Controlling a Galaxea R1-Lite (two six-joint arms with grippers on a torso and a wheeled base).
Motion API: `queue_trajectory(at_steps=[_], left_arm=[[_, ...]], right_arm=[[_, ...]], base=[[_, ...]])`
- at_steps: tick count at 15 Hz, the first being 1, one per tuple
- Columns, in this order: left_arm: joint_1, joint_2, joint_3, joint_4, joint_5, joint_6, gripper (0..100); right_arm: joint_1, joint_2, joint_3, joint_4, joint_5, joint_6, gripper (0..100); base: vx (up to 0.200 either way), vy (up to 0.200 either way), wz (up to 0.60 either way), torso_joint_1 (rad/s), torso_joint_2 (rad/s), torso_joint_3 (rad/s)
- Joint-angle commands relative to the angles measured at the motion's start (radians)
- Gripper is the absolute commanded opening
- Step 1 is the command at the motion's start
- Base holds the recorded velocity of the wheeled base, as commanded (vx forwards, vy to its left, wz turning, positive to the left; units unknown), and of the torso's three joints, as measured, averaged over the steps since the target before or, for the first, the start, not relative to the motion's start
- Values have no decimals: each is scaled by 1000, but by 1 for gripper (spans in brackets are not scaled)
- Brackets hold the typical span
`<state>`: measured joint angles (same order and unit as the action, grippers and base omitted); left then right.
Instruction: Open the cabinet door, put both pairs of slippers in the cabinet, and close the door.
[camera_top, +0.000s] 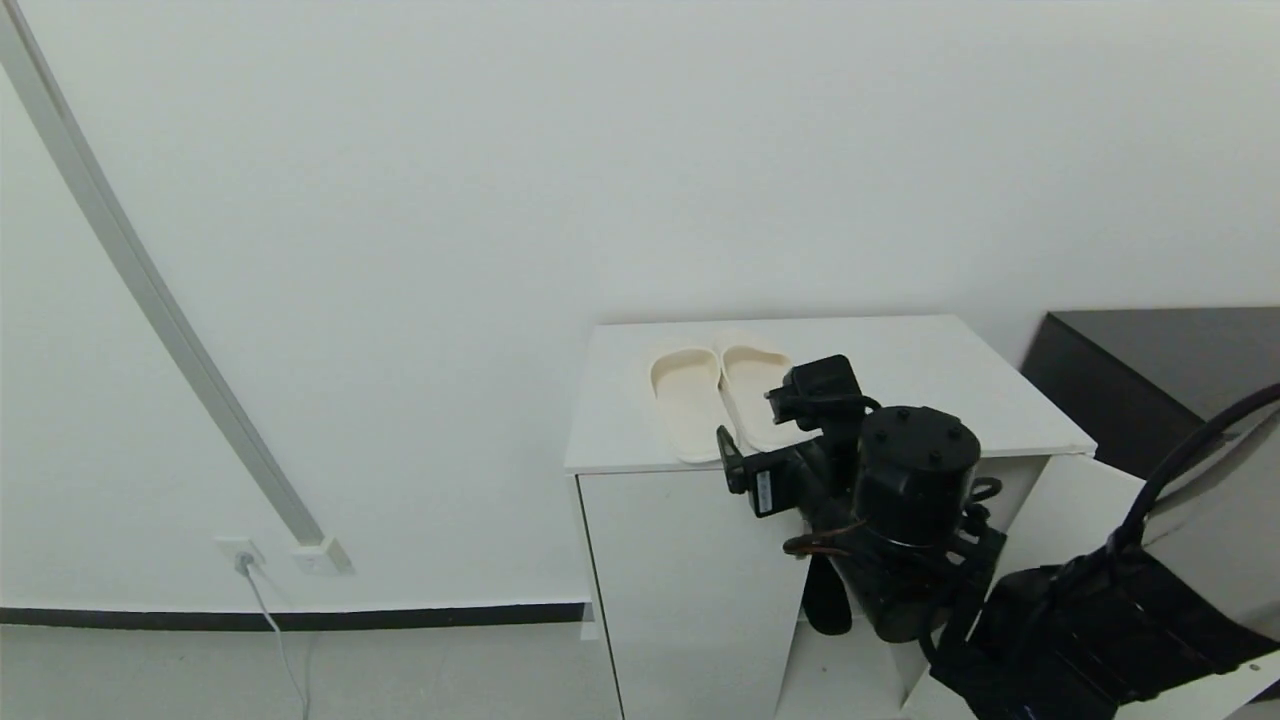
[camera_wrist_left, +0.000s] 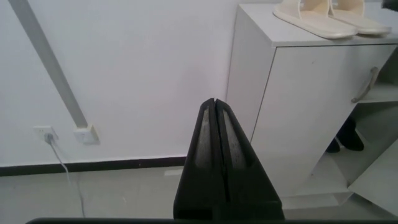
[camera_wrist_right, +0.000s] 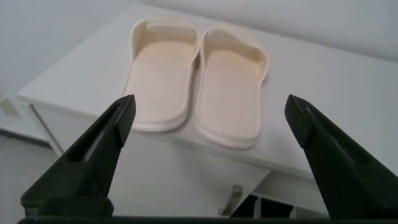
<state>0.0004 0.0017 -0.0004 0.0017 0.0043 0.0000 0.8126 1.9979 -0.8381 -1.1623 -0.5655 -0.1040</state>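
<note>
Gaping wide and empty, right claw (camera_wrist_right: 210, 104) faces slippers (camera_top: 700, 395) atop cabinet (camera_top: 900, 370); left claw (camera_wrist_left: 214, 106) is pinched shut.

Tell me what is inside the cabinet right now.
Past the open door, the cabinet shows a shelf and a dark object below it, too obscured to identify. The closed door covers the rest of the interior.

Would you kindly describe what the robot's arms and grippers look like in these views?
Mostly black. The right arm has a cylindrical joint with a bolted round cap, a small white label and a thick black cable arching beside it. The right gripper has two wedge-shaped, tapering fingers; the left gripper has long tapered ones with greyer faces.
</note>
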Motion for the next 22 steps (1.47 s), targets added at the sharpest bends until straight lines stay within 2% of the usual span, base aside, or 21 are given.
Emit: queue_trajectory(at_steps=[1,2,3,5,11,15,18,22], left_arm=[[1,0,-1,0,0,0,0],[1,0,-1,0,0,0,0],[1,0,0,0,2,0,0],[1,0,0,0,0,0,0],[1,0,0,0,0,-2,0],[1,0,-1,0,0,-2,0],[1,0,-1,0,0,-2,0],[1,0,0,0,0,-2,0]], right_arm=[[0,-39,-141,225,-1,110,100],[4,-65,-184,345,-1,159,100],[5,-96,-266,540,-1,241,100],[22,-113,-355,699,-1,317,100],[28,-62,-355,698,-7,326,100],[28,-4,-291,590,1,322,100],[30,50,-286,573,4,322,100],[11,128,-369,563,42,317,100]], base=[[0,0,0,0,0,0],[0,0,0,0,0,0],[0,0,0,0,0,0],[0,0,0,0,0,0],[167,0,0,-5,4,5],[200,0,0,6,5,2],[0,0,0,0,0,0],[0,0,0,0,0,0]])
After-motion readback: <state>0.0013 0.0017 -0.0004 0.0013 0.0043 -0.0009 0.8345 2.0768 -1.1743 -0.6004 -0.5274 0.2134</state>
